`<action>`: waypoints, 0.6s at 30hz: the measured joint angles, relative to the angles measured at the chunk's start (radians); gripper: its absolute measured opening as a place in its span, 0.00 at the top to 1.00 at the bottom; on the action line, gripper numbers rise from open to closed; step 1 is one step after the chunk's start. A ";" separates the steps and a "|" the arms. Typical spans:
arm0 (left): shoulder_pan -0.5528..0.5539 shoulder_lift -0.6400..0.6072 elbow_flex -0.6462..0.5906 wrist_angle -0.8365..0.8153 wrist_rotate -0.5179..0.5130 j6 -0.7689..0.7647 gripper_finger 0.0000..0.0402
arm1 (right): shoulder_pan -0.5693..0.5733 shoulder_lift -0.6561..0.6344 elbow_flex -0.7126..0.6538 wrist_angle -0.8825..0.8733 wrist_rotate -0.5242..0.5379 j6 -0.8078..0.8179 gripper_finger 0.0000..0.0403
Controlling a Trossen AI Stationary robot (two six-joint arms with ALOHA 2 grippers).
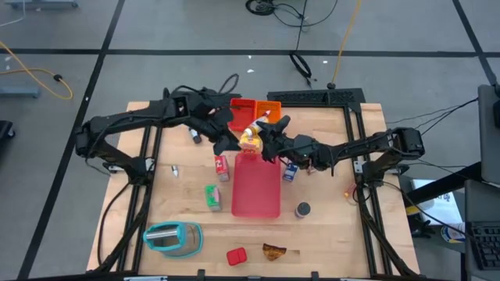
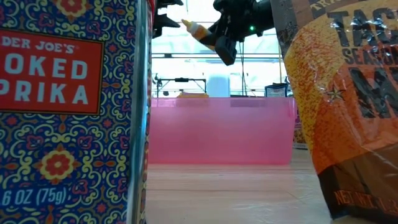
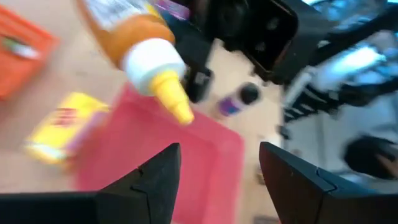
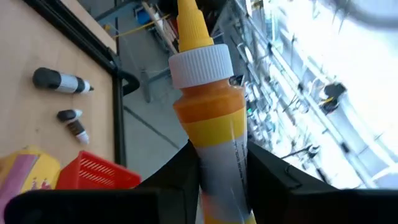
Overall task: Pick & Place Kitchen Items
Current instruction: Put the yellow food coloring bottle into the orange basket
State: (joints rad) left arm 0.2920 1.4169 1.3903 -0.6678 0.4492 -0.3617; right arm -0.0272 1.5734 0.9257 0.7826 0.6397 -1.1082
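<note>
Gripping one orange bottle (image 4: 211, 124): right hand (image 4: 214, 180).

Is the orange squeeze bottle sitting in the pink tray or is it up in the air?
In the air. The right gripper grips the orange squeeze bottle, lifted and tilted above the pink tray. The left gripper is open nearby.

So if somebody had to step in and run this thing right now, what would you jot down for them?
Right end effector: shut on the orange squeeze bottle, held in the air above the far end of the pink tray.
Left end effector: open, empty, right beside the bottle's yellow nozzle.
On the table: red box and green box left of the tray, blue box and grey can to its right, red packet and brown packet at the near edge.
Done: bottle lifted. Left: set it down, then all the rest.
</note>
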 joint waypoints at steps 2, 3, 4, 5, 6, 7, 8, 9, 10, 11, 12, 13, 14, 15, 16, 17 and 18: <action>-0.001 -0.021 0.000 -0.025 -0.059 0.008 0.45 | -0.017 0.000 0.000 -0.034 0.001 0.059 0.77; -0.005 -0.031 0.000 -0.043 -0.086 0.017 0.45 | -0.026 0.000 0.000 -0.047 0.003 0.090 0.77; -0.010 -0.038 0.000 -0.048 -0.108 0.024 0.46 | -0.037 0.000 0.000 -0.062 -0.002 0.124 0.77; -0.016 -0.044 0.000 -0.048 -0.131 0.029 0.46 | -0.048 0.000 0.000 -0.080 -0.010 0.163 0.77; -0.023 -0.048 0.000 -0.055 -0.155 0.033 0.46 | -0.059 0.000 0.000 -0.096 -0.013 0.199 0.77; -0.029 -0.051 0.000 -0.066 -0.179 0.042 0.45 | -0.071 0.000 0.000 -0.116 -0.013 0.235 0.77; -0.036 -0.053 -0.001 -0.073 -0.200 0.052 0.45 | -0.083 0.000 -0.001 -0.131 -0.015 0.269 0.77; -0.045 -0.054 -0.001 -0.079 -0.222 0.060 0.45 | -0.094 0.000 -0.001 -0.144 -0.017 0.303 0.77; -0.053 -0.055 -0.001 -0.084 -0.244 0.068 0.45 | -0.106 0.000 -0.001 -0.154 -0.023 0.337 0.77; -0.060 -0.056 -0.001 -0.090 -0.263 0.076 0.45 | -0.120 0.000 -0.001 -0.171 -0.044 0.376 0.77; -0.067 -0.056 -0.001 -0.098 -0.286 0.083 0.45 | -0.132 0.000 -0.001 -0.192 -0.076 0.417 0.77; -0.076 -0.056 -0.001 -0.103 -0.308 0.089 0.46 | -0.146 0.000 -0.001 -0.212 -0.109 0.458 0.76; -0.083 -0.056 -0.001 -0.109 -0.329 0.094 0.46 | -0.160 -0.003 -0.001 -0.233 -0.148 0.502 0.76; -0.088 -0.056 -0.001 -0.117 -0.350 0.099 0.46 | -0.176 -0.005 -0.001 -0.251 -0.194 0.547 0.76; -0.094 -0.056 -0.001 -0.124 -0.372 0.101 0.47 | -0.192 -0.007 -0.001 -0.262 -0.240 0.591 0.76; -0.100 -0.056 -0.001 -0.129 -0.392 0.102 0.47 | -0.210 -0.008 -0.001 -0.271 -0.285 0.635 0.76; -0.103 -0.056 -0.001 -0.141 -0.410 0.102 0.47 | -0.228 -0.008 -0.001 -0.284 -0.321 0.674 0.76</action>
State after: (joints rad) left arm 0.1891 1.3609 1.3895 -0.8085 0.0390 -0.2592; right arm -0.2547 1.5654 0.9249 0.4986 0.3184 -0.4343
